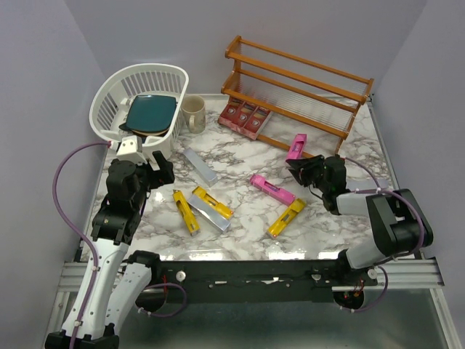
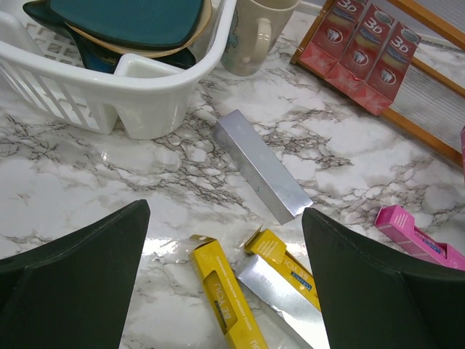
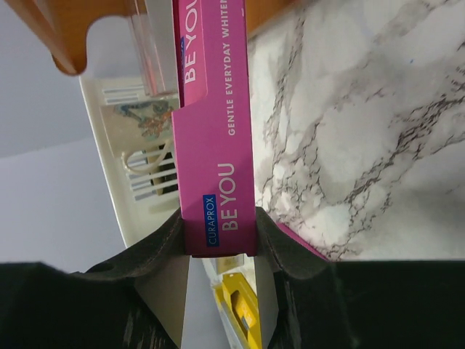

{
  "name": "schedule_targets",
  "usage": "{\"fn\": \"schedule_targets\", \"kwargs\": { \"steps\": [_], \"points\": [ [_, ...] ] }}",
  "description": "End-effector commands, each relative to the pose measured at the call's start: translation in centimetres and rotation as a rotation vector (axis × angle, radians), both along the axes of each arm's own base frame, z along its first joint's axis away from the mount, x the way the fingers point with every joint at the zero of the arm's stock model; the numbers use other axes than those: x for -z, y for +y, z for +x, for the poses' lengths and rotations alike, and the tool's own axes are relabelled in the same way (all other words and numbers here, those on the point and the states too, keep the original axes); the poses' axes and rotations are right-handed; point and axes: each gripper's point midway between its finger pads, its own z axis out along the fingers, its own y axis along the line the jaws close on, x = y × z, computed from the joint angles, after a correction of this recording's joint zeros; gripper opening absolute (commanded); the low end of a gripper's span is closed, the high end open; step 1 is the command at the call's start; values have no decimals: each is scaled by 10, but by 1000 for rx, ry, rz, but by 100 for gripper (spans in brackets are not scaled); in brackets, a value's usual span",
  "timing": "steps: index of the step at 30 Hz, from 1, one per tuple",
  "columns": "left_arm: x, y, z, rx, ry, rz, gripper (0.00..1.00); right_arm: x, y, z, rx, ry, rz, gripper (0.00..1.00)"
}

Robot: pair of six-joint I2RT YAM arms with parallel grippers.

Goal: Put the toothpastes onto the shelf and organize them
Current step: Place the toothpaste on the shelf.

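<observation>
We see a marble table (image 1: 240,240) from above, with a reddish wooden shelf (image 1: 232,51) in the upper right of the frame. Three red toothpaste boxes (image 1: 245,116) stand side by side at the left end of its lowest tier, which looks like the start of an orderly row.

At centre right, the right claw (image 3: 218,233) is clamped on one end of a pink box (image 3: 214,131). The box's free end points toward the shelf rail, so we judge it is meant to go there.

At centre left, the left claw (image 2: 225,283) hangs with its fingers spread wide, holding nothing. It is to the left of a silver box (image 2: 258,163) and yellow boxes (image 2: 221,298), probably ready to pick one.

Another pink carton (image 1: 272,189) and a third yellow carton (image 1: 286,218) lie loose in the middle of the table. A white basket (image 1: 102,109) of plates and a mug (image 1: 193,113) sit at upper left, apart from the job.
</observation>
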Motion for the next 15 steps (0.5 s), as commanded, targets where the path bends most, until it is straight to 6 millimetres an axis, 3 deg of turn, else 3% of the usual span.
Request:
{"fn": "schedule_targets", "kwargs": {
  "steps": [1, 6, 15],
  "points": [
    [3, -5, 0, 20, 2, -14, 99, -17, -12, 34, 89, -62, 80, 37],
    [3, -6, 0, 28, 3, -13, 99, 2, -17, 50, 129, -9, 127, 39],
    [3, -9, -1, 39, 2, -13, 99, 11, -33, 65, 177, 11, 161, 51]
  ]
}}
